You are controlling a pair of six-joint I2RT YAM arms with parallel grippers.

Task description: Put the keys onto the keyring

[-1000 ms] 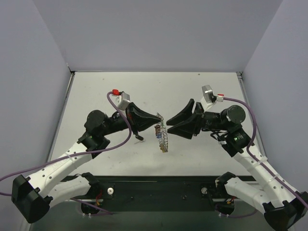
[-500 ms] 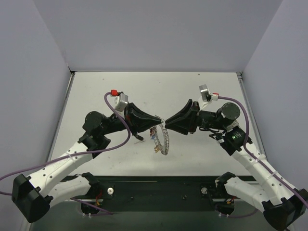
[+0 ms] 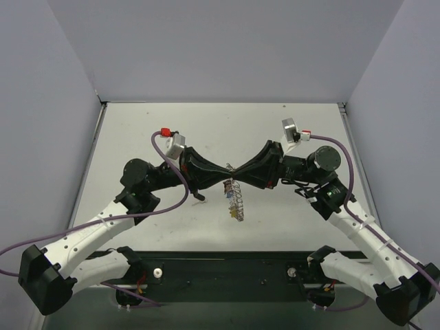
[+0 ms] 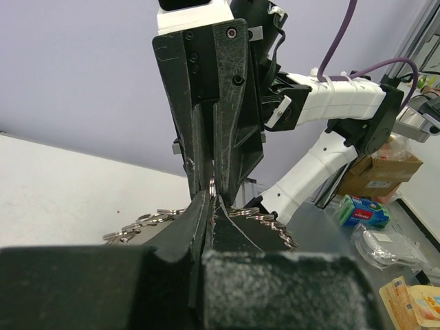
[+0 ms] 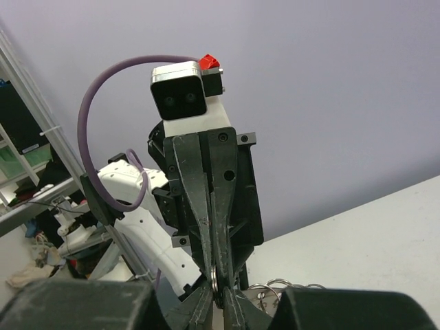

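My left hand [image 3: 222,170] clamps tight on the keyring [image 3: 235,201] and my right hand is closing on it, keys [image 3: 226,186] seemingly threaded already, dangling toward 6 o'clock.

No text, label, brand or number can be read in any view.

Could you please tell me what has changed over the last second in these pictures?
The right hand moved left to meet the left hand and is closing. Only the left hand now pinches the top of the keyring, tip to tip with the right. A second ago the right hand was open and clear of it. The left hand kept its grip, and the keyring still hangs below the two hands.
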